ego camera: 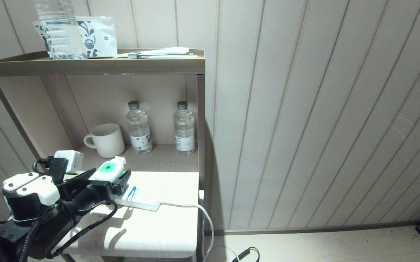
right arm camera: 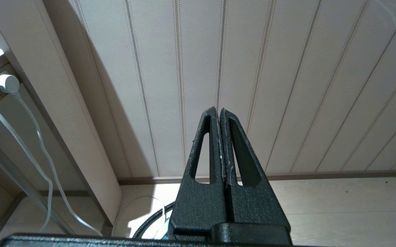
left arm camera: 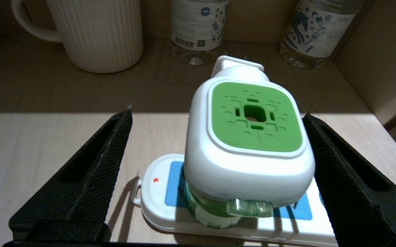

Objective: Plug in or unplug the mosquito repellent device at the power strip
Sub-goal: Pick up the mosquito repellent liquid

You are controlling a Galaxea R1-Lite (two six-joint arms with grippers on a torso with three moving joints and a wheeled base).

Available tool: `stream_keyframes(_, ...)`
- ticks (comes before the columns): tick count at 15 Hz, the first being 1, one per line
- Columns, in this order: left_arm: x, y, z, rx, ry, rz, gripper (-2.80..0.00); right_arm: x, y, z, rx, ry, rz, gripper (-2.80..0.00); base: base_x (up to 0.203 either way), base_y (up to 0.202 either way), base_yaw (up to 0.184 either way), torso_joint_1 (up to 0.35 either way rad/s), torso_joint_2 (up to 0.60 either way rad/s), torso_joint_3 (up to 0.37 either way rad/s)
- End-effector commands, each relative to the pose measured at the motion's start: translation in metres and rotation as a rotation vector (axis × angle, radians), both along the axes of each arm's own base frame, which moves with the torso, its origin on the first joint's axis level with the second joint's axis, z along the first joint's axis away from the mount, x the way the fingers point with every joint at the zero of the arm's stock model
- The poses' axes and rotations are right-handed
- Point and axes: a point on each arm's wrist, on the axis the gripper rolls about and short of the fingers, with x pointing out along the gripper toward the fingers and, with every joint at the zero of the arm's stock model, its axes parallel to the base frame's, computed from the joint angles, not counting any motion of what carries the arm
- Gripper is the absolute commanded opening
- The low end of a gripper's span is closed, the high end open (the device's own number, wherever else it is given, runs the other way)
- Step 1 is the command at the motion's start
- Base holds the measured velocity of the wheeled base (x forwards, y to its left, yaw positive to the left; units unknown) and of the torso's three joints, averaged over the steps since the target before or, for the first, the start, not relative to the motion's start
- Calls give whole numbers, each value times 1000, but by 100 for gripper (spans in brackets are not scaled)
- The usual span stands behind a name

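On the pale lower shelf of a brown shelving unit, the head view shows the power strip lying flat, its white cord trailing off the shelf's right edge. The mosquito repellent device stands on the strip with its green top facing up. The left gripper reaches in from the lower left, its black jaws on either side of the device. Behind, in the shaded recess, stand a ribbed white mug and two clear water bottles.

From the left wrist view, the jaws stand wide. One finger is well apart from the device; the other finger is just beside its white shell, and whether it touches cannot be told. The translucent green bottle under the head sits over the strip's blue face, near a small red light.

From the right wrist view, the right gripper hangs with its jaws pressed together, holding nothing, facing a striped wall above the floor.
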Motion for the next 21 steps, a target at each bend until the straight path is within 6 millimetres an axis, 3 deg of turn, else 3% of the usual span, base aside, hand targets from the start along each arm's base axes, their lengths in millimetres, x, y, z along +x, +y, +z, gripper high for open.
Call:
stream_keyframes(1,4,-1,3,-17,-44,11,0,0,0,0,0,1,0,-280,0,0,0,0,0,0)
stream_keyframes(19,7,-3,7,-23,-66,11,0,0,0,0,0,1,0,-280,0,0,0,0,0,0)
stream_keyframes(20,7,-3,7,-23,-65,11,-280,0,0,0,0,1,0,-280,0,0,0,0,0,0)
stream_keyframes(21,7,-3,7,-23,-65,11,-280,0,0,0,0,1,0,-280,0,0,0,0,0,0)
